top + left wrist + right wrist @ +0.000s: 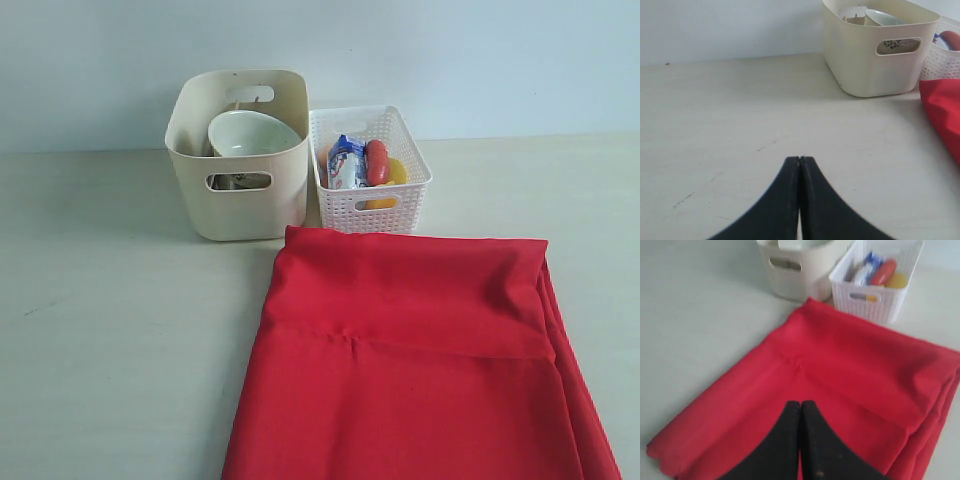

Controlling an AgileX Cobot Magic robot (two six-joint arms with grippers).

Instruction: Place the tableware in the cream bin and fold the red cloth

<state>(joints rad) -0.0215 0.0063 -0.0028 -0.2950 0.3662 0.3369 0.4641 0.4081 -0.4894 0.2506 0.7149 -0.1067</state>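
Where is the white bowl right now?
In the exterior view the white bowl lies tilted inside the cream bin, at the back left of centre, with the white lattice basket just right of the bin.

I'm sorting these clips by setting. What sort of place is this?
Probably a staged tabletop set-up rather than a real kitchen: a pale table against a blank wall, holding a cream bin of tableware, a white basket of food and a red cloth.

Exterior cam looks down across the table (100,300); left wrist cam sits low, right higher; all catch the cream bin (240,215).
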